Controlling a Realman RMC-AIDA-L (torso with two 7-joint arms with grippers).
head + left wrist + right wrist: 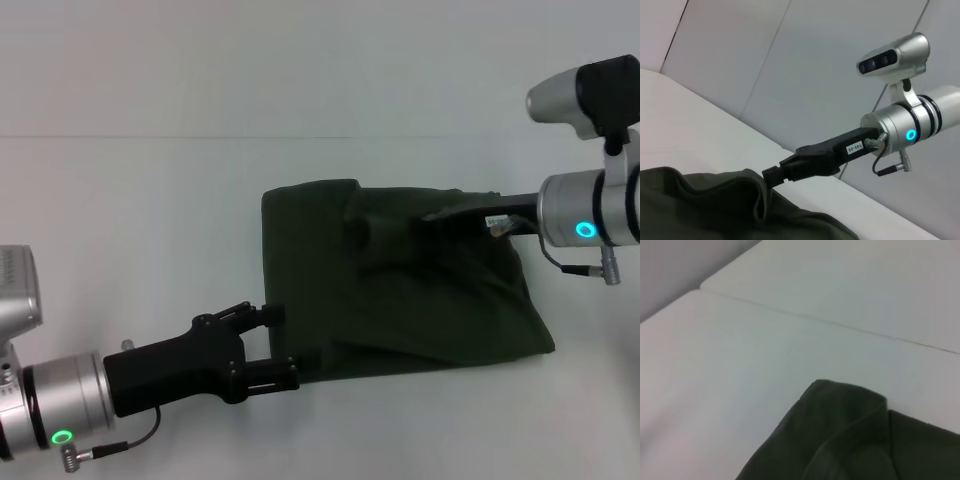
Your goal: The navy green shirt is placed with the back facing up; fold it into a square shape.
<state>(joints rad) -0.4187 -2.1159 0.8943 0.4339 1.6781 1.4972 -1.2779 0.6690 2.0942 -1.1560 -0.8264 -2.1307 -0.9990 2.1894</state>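
The navy green shirt [420, 290] lies on the white table as a rough rectangle of several layers, plain side up. My left gripper [283, 345] is at its near-left corner, open, both fingertips over the shirt's edge. My right gripper [432, 214] reaches in from the right, low over the far part of the shirt. In the left wrist view its narrow tip [771, 175] meets a raised ridge of fabric [757, 192] and looks shut on it. The right wrist view shows only a shirt corner [850, 440] on the table.
The white table [150, 200] stretches all around the shirt, with a seam line [200, 137] running across its far side. A pale wall rises behind the table in the left wrist view.
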